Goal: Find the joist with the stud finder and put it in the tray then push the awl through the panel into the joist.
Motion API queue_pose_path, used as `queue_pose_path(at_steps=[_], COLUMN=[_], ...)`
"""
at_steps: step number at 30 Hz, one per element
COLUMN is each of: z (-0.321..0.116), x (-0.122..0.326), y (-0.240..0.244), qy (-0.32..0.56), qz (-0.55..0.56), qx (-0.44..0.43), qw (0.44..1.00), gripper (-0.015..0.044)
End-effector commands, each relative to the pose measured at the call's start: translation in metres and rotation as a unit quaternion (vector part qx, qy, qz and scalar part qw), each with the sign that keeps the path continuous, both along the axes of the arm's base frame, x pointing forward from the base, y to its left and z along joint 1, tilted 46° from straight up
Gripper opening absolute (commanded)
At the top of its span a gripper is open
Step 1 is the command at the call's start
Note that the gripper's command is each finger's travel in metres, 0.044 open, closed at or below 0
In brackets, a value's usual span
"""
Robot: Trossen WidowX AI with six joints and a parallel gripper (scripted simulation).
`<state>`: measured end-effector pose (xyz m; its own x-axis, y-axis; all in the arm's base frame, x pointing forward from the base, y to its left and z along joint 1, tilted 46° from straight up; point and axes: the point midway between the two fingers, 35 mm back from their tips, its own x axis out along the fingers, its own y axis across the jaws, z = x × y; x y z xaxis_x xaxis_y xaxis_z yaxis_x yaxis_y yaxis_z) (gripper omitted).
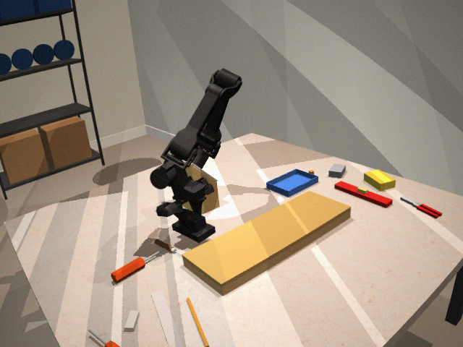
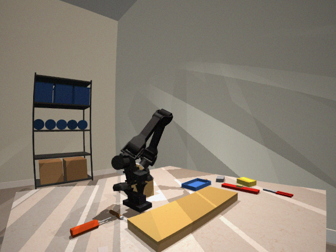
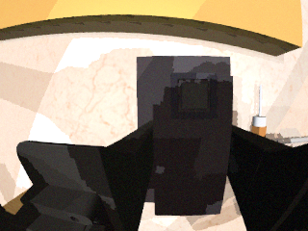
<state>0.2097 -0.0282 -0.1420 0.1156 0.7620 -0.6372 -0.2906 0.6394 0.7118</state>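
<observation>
Lifting tip: raise your stud finder (image 1: 193,226) (image 2: 137,201) (image 3: 192,144) straight up, dead level
Tool (image 1: 187,210) (image 2: 131,188) (image 3: 185,126): pinching it
Panel (image 1: 267,238) (image 2: 184,214) (image 3: 144,10): clear its edge first

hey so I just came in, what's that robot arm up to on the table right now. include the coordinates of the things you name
The arm's gripper (image 1: 189,218) (image 2: 133,196) (image 3: 185,126) is shut on the black stud finder (image 1: 197,230) (image 2: 138,205) (image 3: 192,192), beside the long yellow floor panel (image 1: 268,238) (image 2: 184,215) (image 3: 144,7). The brown-handled awl (image 1: 163,244) (image 2: 115,213) (image 3: 259,126) lies near the panel's end. The blue tray (image 1: 292,182) (image 2: 196,184) has no stud finder in it, and I can't see any hole in the panel's visible top. It looks ready to start searching for the joist.
</observation>
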Motion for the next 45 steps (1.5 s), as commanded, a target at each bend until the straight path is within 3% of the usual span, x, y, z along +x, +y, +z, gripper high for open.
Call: queue_pose_path(at_steps=[1,8,16,45], z=[0.020,0.051,0.051,0.039], x=[0.008,0.009,0.017,0.144], y=[-0.024,-0.051,-0.054,-0.066], qy=[-0.010,-0.010,-0.007,0.028], qz=[-0.002,-0.001,-0.003,-0.042], qx=[-0.009,-0.007,-0.009,-0.020], qw=[1.000,1.000,1.000,0.999], gripper=[0.0000,0.0000,0.0000,0.0000])
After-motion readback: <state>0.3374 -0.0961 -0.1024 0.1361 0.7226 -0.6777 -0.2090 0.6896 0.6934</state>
